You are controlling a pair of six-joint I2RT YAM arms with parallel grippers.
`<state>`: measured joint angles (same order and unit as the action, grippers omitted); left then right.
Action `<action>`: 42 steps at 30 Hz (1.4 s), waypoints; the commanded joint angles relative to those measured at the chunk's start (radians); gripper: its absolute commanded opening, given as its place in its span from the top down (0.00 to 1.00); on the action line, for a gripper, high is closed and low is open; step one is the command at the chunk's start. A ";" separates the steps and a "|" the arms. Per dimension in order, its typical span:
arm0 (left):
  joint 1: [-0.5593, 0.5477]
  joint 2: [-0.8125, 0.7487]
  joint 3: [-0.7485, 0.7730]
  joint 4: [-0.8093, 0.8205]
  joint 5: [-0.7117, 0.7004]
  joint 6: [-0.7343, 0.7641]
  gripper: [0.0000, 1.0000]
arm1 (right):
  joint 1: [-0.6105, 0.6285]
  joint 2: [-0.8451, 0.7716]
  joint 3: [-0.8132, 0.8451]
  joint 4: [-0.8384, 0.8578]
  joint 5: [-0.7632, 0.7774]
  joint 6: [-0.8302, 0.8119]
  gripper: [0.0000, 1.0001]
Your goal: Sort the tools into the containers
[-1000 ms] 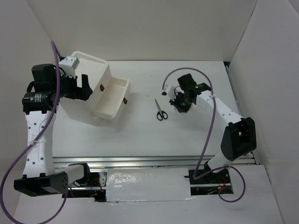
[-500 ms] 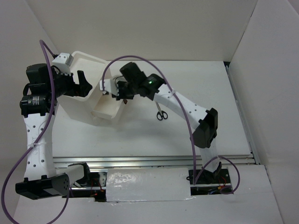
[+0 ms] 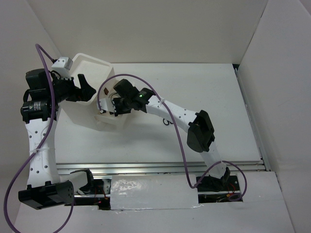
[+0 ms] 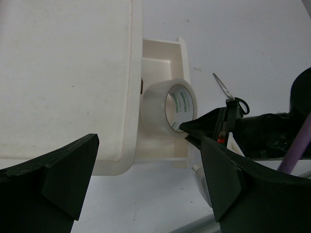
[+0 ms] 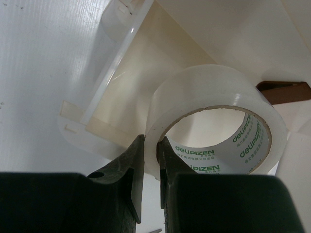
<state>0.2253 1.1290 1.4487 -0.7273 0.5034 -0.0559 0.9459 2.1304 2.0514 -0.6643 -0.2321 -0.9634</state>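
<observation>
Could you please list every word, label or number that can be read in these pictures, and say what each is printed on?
"delipizen": green print, repeated around the inner core of the tape roll pinched in the right gripper, seen in the right wrist view.
The left wrist view shows the same green print on the core, too small to read.
Nothing else shows any readable text.

Both arms are white with black joints. The left arm (image 3: 39,141) has rows of little holes. The right arm (image 3: 170,112) shows a tiny green light (image 3: 141,95). A thin purple cable (image 3: 181,143) loops along each arm. The left claw (image 4: 149,145) and right claw (image 5: 150,145) have black, wedge-shaped fingers.
</observation>
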 commanded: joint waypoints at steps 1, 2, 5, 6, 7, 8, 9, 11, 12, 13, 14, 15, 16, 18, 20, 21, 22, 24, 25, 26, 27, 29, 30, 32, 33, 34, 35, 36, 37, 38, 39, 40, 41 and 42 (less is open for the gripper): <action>0.009 -0.005 0.001 0.049 0.043 -0.010 0.01 | -0.004 0.022 0.075 0.040 -0.029 -0.017 0.95; 0.009 -0.005 0.001 0.049 0.041 -0.010 0.01 | -0.004 0.037 0.084 0.019 -0.032 -0.021 0.93; 0.012 0.000 0.002 0.043 0.047 -0.009 0.01 | 0.001 0.069 0.131 -0.020 -0.029 -0.024 0.82; 0.013 0.000 0.002 0.042 0.047 -0.007 0.01 | 0.004 0.075 0.144 -0.027 -0.023 -0.017 0.77; 0.014 0.000 0.002 0.040 0.044 -0.004 0.01 | 0.007 0.086 0.165 -0.037 -0.015 -0.017 0.71; 0.017 0.000 0.001 0.037 0.041 -0.002 0.01 | 0.007 0.088 0.173 -0.046 -0.012 -0.015 0.67; 0.017 -0.003 0.001 0.039 0.040 -0.001 0.01 | 0.011 0.088 0.176 -0.043 -0.006 -0.002 0.59; 0.020 -0.005 -0.004 0.040 0.041 0.001 0.01 | 0.014 0.076 0.168 -0.028 0.004 0.017 0.51; 0.020 -0.003 -0.005 0.040 0.041 0.001 0.01 | 0.019 0.057 0.153 -0.017 0.008 0.025 0.42; 0.020 -0.003 -0.005 0.040 0.044 -0.001 0.01 | 0.021 0.048 0.147 -0.006 0.011 0.026 0.39; 0.020 -0.003 -0.005 0.043 0.046 -0.004 0.01 | 0.021 0.039 0.141 0.005 0.011 0.034 0.37; 0.023 -0.003 -0.010 0.046 0.047 -0.008 0.01 | 0.025 0.020 0.133 0.012 0.010 0.038 0.35; 0.022 -0.003 -0.011 0.048 0.050 -0.012 0.01 | 0.027 0.011 0.130 0.031 0.010 0.043 0.35; 0.022 -0.002 -0.019 0.055 0.057 -0.018 0.01 | 0.027 -0.007 0.125 0.051 0.004 0.066 0.35; 0.022 -0.002 -0.021 0.057 0.057 -0.021 0.01 | 0.024 -0.038 0.122 0.081 -0.009 0.089 0.35; 0.023 0.000 -0.019 0.060 0.060 -0.024 0.01 | 0.024 -0.055 0.118 0.092 -0.012 0.095 0.35; 0.023 0.000 -0.019 0.060 0.060 -0.022 0.01 | 0.021 -0.061 0.115 0.110 -0.015 0.100 0.35; 0.022 0.003 -0.017 0.060 0.060 -0.025 0.01 | 0.021 -0.079 0.105 0.127 -0.019 0.109 0.35; 0.023 0.000 -0.017 0.062 0.058 -0.025 0.01 | 0.019 -0.085 0.102 0.141 -0.022 0.115 0.35; 0.026 0.000 -0.017 0.062 0.060 -0.025 0.01 | 0.019 -0.087 0.099 0.150 -0.026 0.127 0.36; 0.025 -0.001 -0.019 0.062 0.057 -0.027 0.01 | 0.016 -0.096 0.098 0.158 -0.029 0.140 0.36; 0.028 -0.009 -0.034 0.069 0.061 -0.025 0.03 | 0.004 -0.104 0.095 0.178 -0.029 0.192 0.37; 0.025 -0.014 -0.036 0.072 0.070 -0.009 0.03 | -0.001 -0.118 0.083 0.189 -0.033 0.219 0.37; 0.022 -0.006 -0.030 0.051 0.061 0.010 0.07 | -0.027 -0.139 0.031 0.241 -0.039 0.323 0.37; 0.020 0.000 -0.024 0.040 0.054 0.027 0.08 | -0.038 -0.161 0.014 0.259 -0.039 0.365 0.37; 0.022 0.018 -0.018 0.016 0.032 0.033 0.09 | -0.050 -0.168 -0.002 0.285 -0.042 0.443 0.37; 0.020 0.029 -0.005 0.006 0.017 0.045 0.10 | -0.070 -0.176 -0.022 0.290 -0.045 0.483 0.37; 0.022 0.037 0.001 -0.001 0.008 0.045 0.10 | -0.082 -0.178 -0.026 0.293 -0.047 0.527 0.37; 0.023 0.047 0.004 -0.009 -0.008 0.045 0.11 | -0.096 -0.176 -0.031 0.287 -0.071 0.608 0.37; 0.022 0.049 0.007 -0.014 -0.012 0.082 0.10 | -0.120 -0.179 -0.045 0.284 -0.091 0.652 0.37; 0.022 0.048 0.004 -0.009 -0.020 0.082 0.10 | -0.130 -0.181 -0.057 0.292 -0.110 0.734 0.37; 0.022 0.045 -0.002 -0.004 -0.020 0.080 0.10 | -0.139 -0.182 -0.071 0.299 -0.111 0.770 0.37; 0.022 0.041 -0.005 0.005 -0.017 0.076 0.10 | -0.150 -0.188 -0.106 0.308 -0.118 0.802 0.37; 0.022 0.041 -0.007 0.006 -0.017 0.076 0.10 | -0.168 -0.191 -0.123 0.336 -0.127 0.855 0.37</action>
<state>0.2462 1.1843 1.4220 -0.7387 0.4919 -0.0071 0.8078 1.9892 1.9766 -0.4011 -0.3130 -0.3305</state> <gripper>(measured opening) 0.902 0.634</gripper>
